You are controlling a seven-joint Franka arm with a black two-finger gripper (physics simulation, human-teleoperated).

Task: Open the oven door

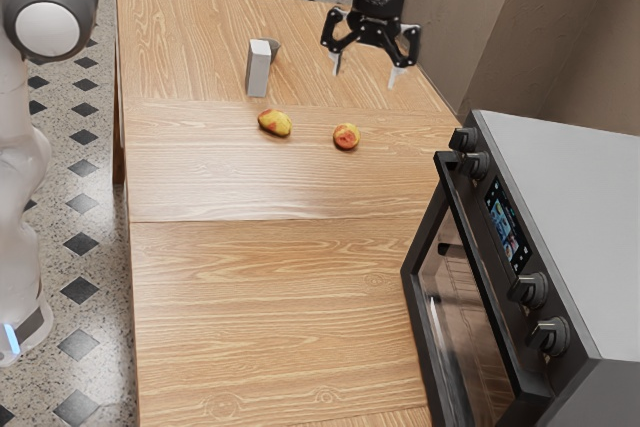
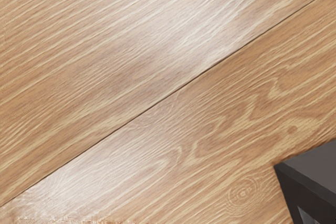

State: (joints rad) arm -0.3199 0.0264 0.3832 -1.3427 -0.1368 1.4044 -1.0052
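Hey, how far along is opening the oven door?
Nothing looks done: the black-framed glass oven door appears shut. In hand: nothing; the black two-finger end effector hangs open, clear of the oven. Left: likely reaching the door's long black top bar, then pulling it open.

The exterior view looks slantwise down from above and outside the tabletop, wide enough to hold the grey-and-black metal oven (image 1: 565, 182), the pale wood-grained table (image 1: 260, 297) and part of the white jointed arm (image 1: 20, 127). The wrist view looks down at the wood from much nearer, carried by the black two-finger gripper (image 1: 366, 77) beyond the oven's far end. Both views share the tabletop beside the oven, a thin dark straight seam (image 2: 173, 93) and a dark oven corner (image 2: 310, 174).
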